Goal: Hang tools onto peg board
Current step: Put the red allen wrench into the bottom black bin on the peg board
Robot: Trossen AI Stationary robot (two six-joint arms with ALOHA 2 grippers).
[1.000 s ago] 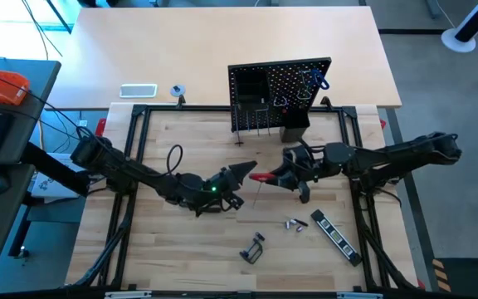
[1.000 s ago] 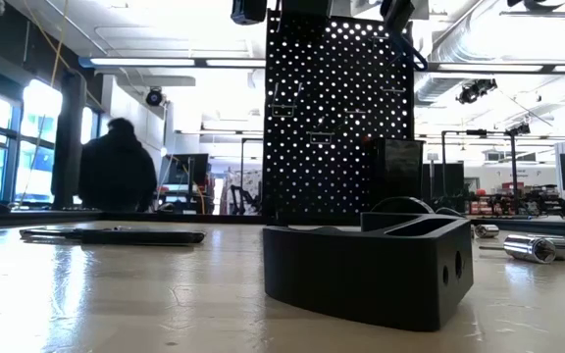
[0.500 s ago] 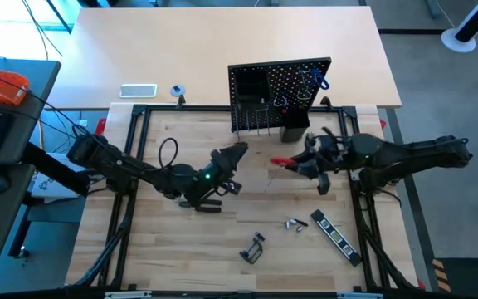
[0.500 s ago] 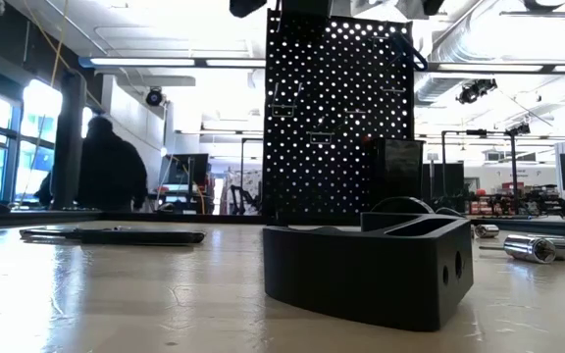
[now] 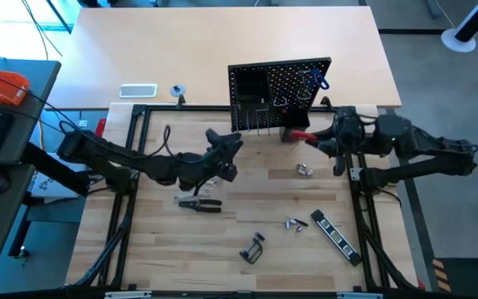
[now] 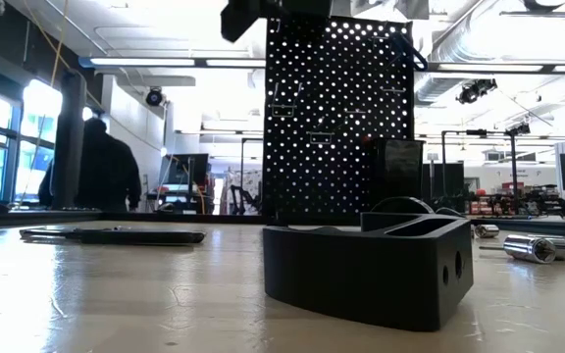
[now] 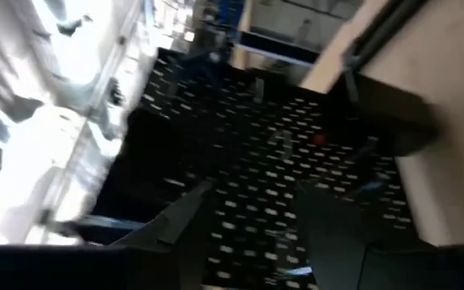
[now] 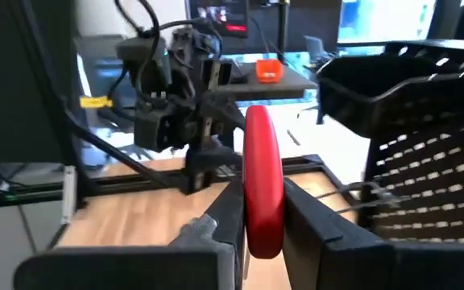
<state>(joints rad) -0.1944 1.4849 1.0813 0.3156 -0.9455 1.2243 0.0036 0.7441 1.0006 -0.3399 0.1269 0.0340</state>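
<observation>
We note the upright black perforated peg board (image 5: 280, 94) standing at the far edge of the wooden work table (image 5: 164, 241). On its front face sits a small black bin (image 5: 252, 83) near the upper left corner; its contents cannot be made out from above. A blue-handled tool (image 5: 318, 80) hangs on a hook near the board's upper right, and thin metal hooks show along the lower edge.

The right gripper (image 5: 313, 139) is just in front of the board's lower right corner. In the right wrist view its two dark fingers (image 8: 229, 211) pinch a red-handled screwdriver (image 8: 262, 181), the handle standing upright between them, with the board's wire hooks just beside it.

The left gripper (image 5: 225, 143) is near the board's lower left, pointing toward it. In the left wrist view the fingers (image 7: 170, 227) stand spread apart with nothing between them; the perforated panel fills the middle of the view beyond.

Still on the table: black pliers (image 5: 198, 203) just in front of the left arm, a small silver piece (image 5: 304, 170) toward the right, a silver socket-like piece (image 5: 295, 223), a black striped bar (image 5: 335, 237), and a black clamp (image 5: 254, 248) near the front.

In the low view the black clamp sits in the foreground. A person in dark clothing (image 6: 105, 167) stands in the room behind.
</observation>
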